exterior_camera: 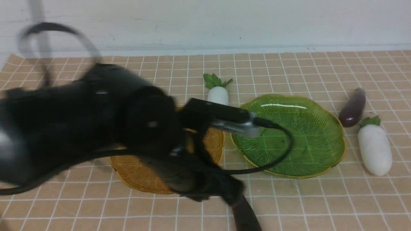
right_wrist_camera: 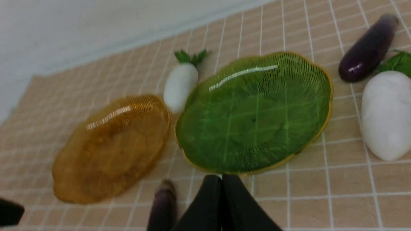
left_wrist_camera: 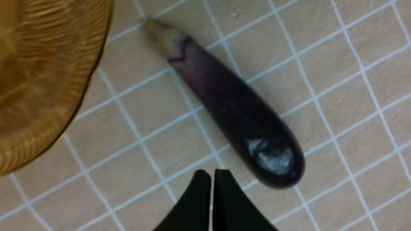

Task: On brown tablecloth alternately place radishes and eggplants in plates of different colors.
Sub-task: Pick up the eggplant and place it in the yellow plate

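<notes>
Holding left fingers point(left_wrist_camera: 201, 183) pinched together and empty, just beside eggplant point(left_wrist_camera: 231, 112) lying near front edge by amber plate point(left_wrist_camera: 48, 80). Holding right fingers point(right_wrist_camera: 214, 189) pinched too, gripping nothing. Seeing second eggplant point(right_wrist_camera: 366, 48) and radish point(right_wrist_camera: 387, 115) lying toward right edge beside green plate point(right_wrist_camera: 257, 112).

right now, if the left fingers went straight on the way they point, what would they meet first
Most likely the eggplant: it lies on the brown tablecloth just ahead of the shut left fingers. Depth is unclear, so the cloth might come first.

Plates point(right_wrist_camera: 253, 115) lie side by side; one radish point(exterior_camera: 218, 94) behind them, another radish point(exterior_camera: 375, 150) at right (eggplant point(exterior_camera: 353, 107) behind it); second eggplant point(left_wrist_camera: 237, 118) in front.
</notes>
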Robot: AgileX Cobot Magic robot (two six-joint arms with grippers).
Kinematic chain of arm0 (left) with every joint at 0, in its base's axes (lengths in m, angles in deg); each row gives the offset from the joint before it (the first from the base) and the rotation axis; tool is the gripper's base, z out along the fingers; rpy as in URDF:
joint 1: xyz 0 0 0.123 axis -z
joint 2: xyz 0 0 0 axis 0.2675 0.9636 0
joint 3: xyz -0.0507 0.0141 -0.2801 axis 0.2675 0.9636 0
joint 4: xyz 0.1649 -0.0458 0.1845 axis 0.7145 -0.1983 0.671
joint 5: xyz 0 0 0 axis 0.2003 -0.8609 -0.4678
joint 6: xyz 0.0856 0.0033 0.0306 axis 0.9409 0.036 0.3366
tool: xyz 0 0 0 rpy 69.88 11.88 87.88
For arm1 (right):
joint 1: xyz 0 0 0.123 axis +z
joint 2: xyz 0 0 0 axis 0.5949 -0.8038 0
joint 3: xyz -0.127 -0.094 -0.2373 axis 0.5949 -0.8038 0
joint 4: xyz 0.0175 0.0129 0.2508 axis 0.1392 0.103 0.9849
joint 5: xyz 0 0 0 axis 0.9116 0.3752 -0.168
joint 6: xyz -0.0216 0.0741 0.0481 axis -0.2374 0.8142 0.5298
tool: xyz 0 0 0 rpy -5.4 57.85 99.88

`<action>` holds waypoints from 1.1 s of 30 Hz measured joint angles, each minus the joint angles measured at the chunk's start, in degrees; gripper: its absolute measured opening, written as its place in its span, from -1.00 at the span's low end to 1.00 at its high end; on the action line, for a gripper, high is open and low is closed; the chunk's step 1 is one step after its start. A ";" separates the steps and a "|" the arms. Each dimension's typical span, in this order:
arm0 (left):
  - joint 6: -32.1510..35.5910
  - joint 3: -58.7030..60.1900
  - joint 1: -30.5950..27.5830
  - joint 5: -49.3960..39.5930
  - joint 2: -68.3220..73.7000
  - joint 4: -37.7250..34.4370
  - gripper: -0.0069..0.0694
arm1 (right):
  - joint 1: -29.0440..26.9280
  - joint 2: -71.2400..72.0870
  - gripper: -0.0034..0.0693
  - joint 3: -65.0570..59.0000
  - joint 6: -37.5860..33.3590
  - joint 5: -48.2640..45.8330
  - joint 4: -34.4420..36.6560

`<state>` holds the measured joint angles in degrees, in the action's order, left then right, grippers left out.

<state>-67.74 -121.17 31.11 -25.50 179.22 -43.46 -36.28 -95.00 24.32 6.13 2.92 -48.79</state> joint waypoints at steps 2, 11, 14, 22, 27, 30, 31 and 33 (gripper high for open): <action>-0.40 -2.57 0.69 -0.87 3.07 0.42 -0.82 | 0.00 0.00 -0.95 0.02 0.00 -0.05 -0.05; -1.83 -8.93 0.87 -5.47 13.54 1.40 -0.47 | 0.00 -0.09 -0.95 0.07 -0.23 -0.91 -0.41; -2.68 -10.13 0.87 -5.61 15.58 1.16 -0.26 | 0.00 -0.09 -0.95 0.07 -0.29 -1.11 -0.41; -7.14 -12.48 0.87 -4.42 19.91 0.50 0.34 | 0.00 -0.09 -0.95 0.07 -0.53 -1.11 -0.41; -11.10 -13.37 0.87 -2.12 23.21 -0.10 0.48 | 0.00 -0.09 -0.95 0.07 -0.66 -1.02 -1.97; -12.08 -13.60 0.91 0.25 24.40 -1.52 0.48 | 0.00 -0.09 -0.95 0.07 -0.70 -1.02 -2.41; -12.06 -13.60 0.91 0.46 24.72 -1.63 0.47 | 0.00 -0.09 -0.95 0.07 -0.70 -1.02 -2.57; -12.06 -13.41 0.91 -0.02 25.84 -1.42 0.39 | 0.00 -0.09 -0.95 0.07 -0.70 -1.02 -2.56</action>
<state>-79.80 -134.58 32.02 -25.52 205.06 -44.89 -36.28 -95.09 24.38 5.43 1.90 -51.36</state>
